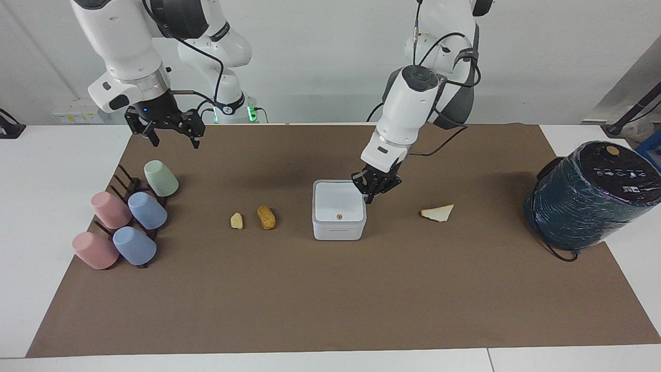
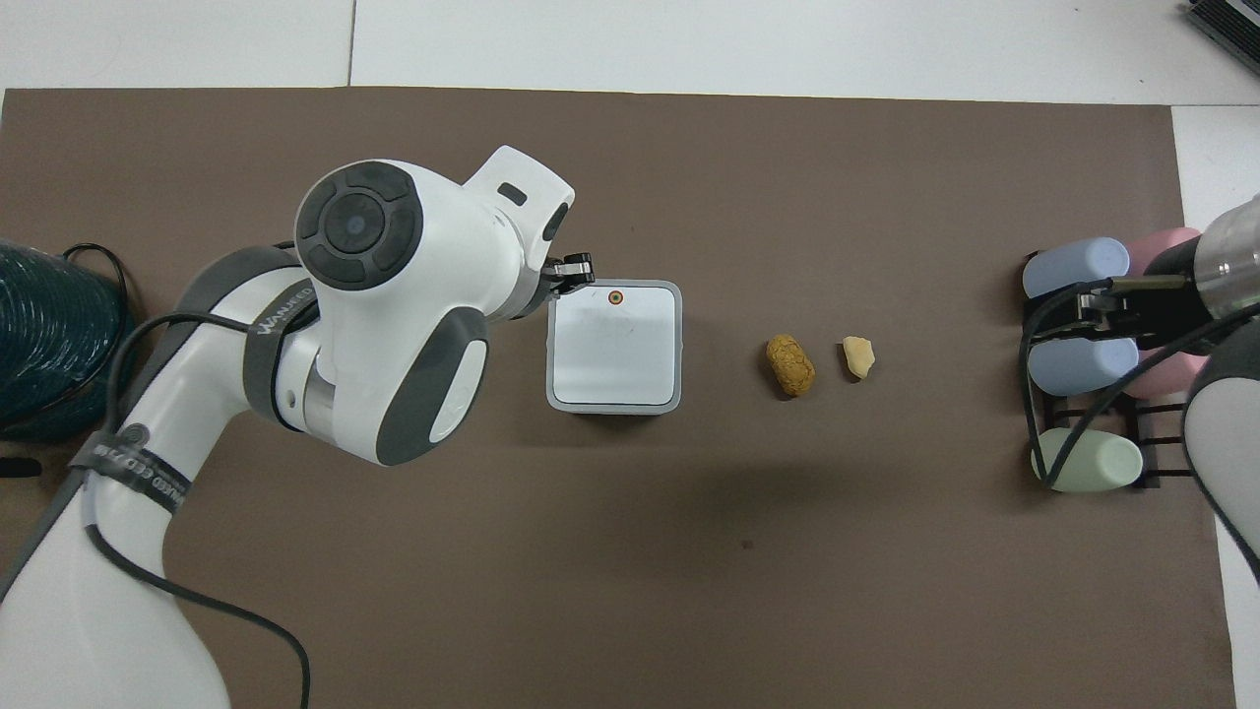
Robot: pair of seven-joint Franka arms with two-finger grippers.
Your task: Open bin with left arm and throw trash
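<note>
The white square bin [image 1: 339, 209] stands mid-table with its lid closed; the brown dot is on the lid's edge farther from the robots. It also shows in the overhead view [image 2: 615, 345]. My left gripper [image 1: 373, 194] is shut and empty, low over the bin's edge toward the left arm's end; it shows in the overhead view too [image 2: 576, 271]. I cannot tell whether it touches the lid. The pale yellow lump [image 1: 236, 220] and brown bun piece [image 1: 266, 217] lie toward the right arm's end. The bread slice [image 1: 438, 212] lies toward the left arm's end, hidden under the arm in the overhead view. My right gripper [image 1: 166, 133] waits open over the cup rack.
Several pastel cups [image 1: 129, 222] lie on a dark rack at the right arm's end. A big dark teal wrapped cylinder [image 1: 588, 196] stands at the left arm's end. The brown mat [image 1: 330, 299] covers the table.
</note>
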